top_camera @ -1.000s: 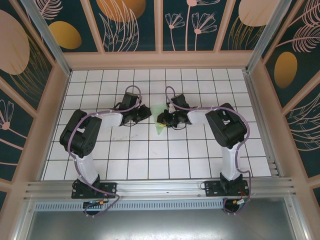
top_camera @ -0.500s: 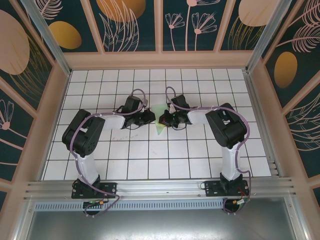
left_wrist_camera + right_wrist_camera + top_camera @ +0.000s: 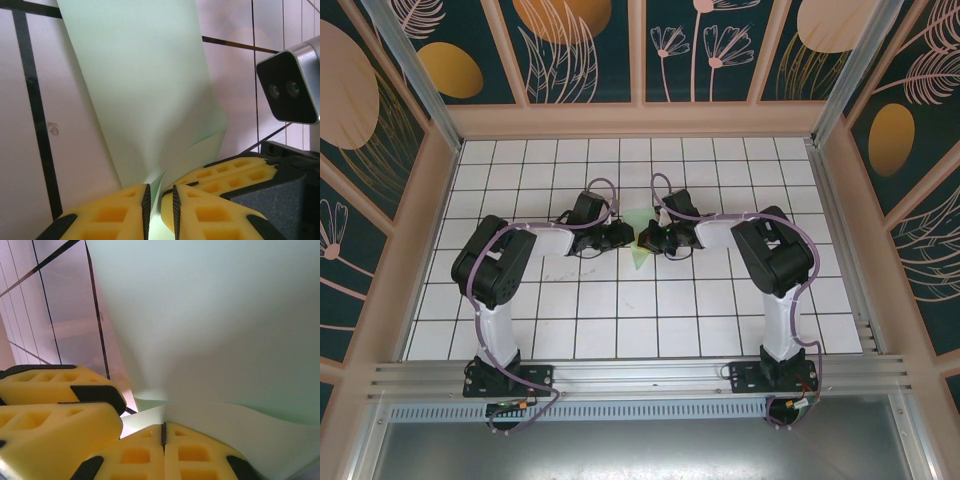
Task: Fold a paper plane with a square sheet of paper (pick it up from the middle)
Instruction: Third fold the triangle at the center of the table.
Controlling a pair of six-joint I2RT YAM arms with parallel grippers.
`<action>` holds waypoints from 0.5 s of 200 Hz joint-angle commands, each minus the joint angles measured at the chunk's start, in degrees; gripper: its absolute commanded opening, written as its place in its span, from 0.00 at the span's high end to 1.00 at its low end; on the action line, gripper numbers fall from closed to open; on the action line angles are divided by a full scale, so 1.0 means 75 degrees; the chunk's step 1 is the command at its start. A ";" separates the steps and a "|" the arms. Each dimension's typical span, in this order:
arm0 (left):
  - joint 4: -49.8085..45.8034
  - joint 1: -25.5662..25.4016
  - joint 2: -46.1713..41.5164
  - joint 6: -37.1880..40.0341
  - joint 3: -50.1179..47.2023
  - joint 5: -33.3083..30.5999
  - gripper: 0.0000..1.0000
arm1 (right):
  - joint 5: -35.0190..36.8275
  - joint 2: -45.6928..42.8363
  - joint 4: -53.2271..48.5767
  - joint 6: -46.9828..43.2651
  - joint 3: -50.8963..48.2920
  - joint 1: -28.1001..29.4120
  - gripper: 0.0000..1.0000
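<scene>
White grid table (image 3: 620, 320), walled by dark panels with a leaf and flower pattern. Both arms reach in to the middle of the table and meet tip to tip over the mint-green sheet (image 3: 638, 257).

Sheet: lies at mid-table between the two grippers. It is already partly folded, with a narrow pale point showing toward the near side in the overhead view. In the wrist views it rises off the tiles as a curved flap.

Right gripper (image 3: 162, 440): pads pressed tight together, with the paper's folded edge running into the seam. Reads as a pinch meant to anchor that layer or set the crease.

Left gripper (image 3: 159, 200): pads nearly together with a thin slot between, paper running into it. Cannot tell whether it truly clamps or merely brackets the edge.

Judgement: the grippers sit just beside each other on one edge, probably so one can hold while the other works the fold. Plane not yet finished.

Risk: thin paper could slip or tear if the grippers pull apart.
</scene>
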 commanded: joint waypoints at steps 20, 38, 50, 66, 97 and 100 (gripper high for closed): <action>-0.0270 -0.0024 0.0090 0.0333 0.0133 -0.0164 0.77 | 0.0183 0.0120 -0.0309 -0.0118 -0.0118 0.0012 0.99; -0.0239 -0.0042 0.0137 0.0355 0.0137 -0.0064 0.79 | 0.0172 0.0112 -0.0307 -0.0104 -0.0113 0.0013 0.99; -0.0205 -0.0047 0.0178 0.0360 0.0135 0.0035 0.80 | 0.0161 0.0111 -0.0300 -0.0101 -0.0101 0.0013 0.99; -0.0204 -0.0042 0.0232 0.0392 0.0151 0.0114 0.82 | 0.0132 0.0118 -0.0277 -0.0102 -0.0097 0.0010 0.99; -0.0213 -0.0053 0.0350 0.0413 0.0183 0.0212 0.83 | 0.0035 0.0086 -0.0207 -0.0076 -0.0063 0.0012 0.99; -0.0212 -0.0053 0.0363 0.0412 0.0193 0.0229 0.84 | 0.0026 0.0089 -0.0209 -0.0070 -0.0059 0.0012 0.99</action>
